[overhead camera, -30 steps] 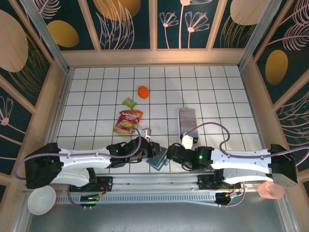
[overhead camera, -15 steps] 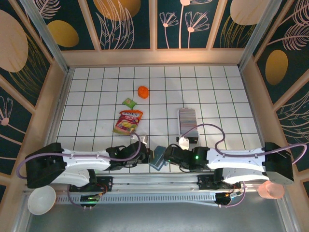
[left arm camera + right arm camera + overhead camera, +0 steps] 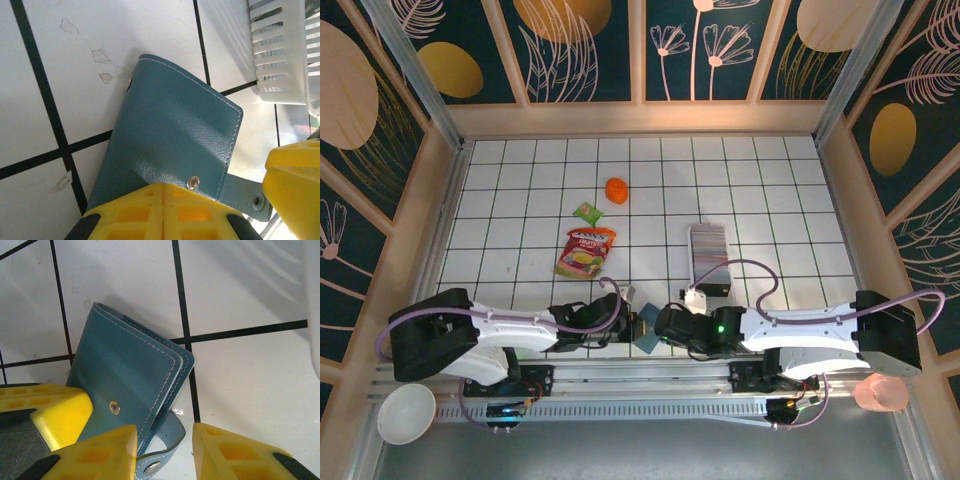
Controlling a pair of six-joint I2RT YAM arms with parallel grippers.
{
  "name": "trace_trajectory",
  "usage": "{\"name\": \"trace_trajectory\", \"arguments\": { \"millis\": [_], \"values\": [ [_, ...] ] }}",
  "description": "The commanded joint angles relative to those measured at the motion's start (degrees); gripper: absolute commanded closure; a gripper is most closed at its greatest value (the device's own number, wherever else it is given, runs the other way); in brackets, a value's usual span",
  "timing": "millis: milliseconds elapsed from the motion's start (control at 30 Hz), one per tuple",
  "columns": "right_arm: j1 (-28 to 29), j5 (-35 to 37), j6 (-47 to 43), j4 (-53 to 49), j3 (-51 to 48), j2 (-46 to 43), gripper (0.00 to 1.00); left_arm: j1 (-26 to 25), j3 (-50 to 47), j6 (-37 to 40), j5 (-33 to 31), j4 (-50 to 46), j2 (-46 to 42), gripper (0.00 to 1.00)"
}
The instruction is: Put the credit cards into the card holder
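Observation:
The card holder (image 3: pixel 170 135), a teal-blue folded wallet, lies on the white tiles near the front edge (image 3: pixel 646 328). My left gripper (image 3: pixel 164 212) is shut, and its yellow tips rest on the wallet's near end (image 3: pixel 626 322). My right gripper (image 3: pixel 165 455) is open, and its fingers straddle the wallet's clasp tab (image 3: pixel 161 460), which sticks out from the side (image 3: pixel 661 325). The left jaw touches the wallet's edge. The credit cards (image 3: pixel 708 246) stand in a dense grey row in the white tray (image 3: pixel 692 262), beyond the right arm.
A red-yellow snack pouch (image 3: pixel 585 252), a small green packet (image 3: pixel 587 212) and an orange object (image 3: pixel 616 190) lie on the tiles farther back. The tray's slotted wall (image 3: pixel 282 55) is close to the wallet. A white bowl (image 3: pixel 405 412) and a pink cup (image 3: pixel 880 393) sit off the table's front corners.
Both arms have closed in on the wallet from either side. The left jaws have shut fully, and the right jaws have narrowed around the clasp tab.

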Motion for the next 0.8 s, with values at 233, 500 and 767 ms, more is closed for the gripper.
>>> {"name": "trace_trajectory", "arguments": {
  "millis": [233,500,767],
  "values": [
    [0.68,1.49,1.53,0.21,2.87,2.57,0.72,-0.09,-2.14,-0.87,0.5,-1.65,3.14,0.95],
    [1.0,1.9,1.47,-0.78,5.37,3.26,0.59,-0.04,-2.8,-0.89,-0.48,-2.62,2.38,0.96],
    [1.72,0.93,3.56,-4.81,5.21,4.72,0.6,-0.07,-3.48,-1.31,-0.75,-1.98,2.35,0.96]
  ]
}}
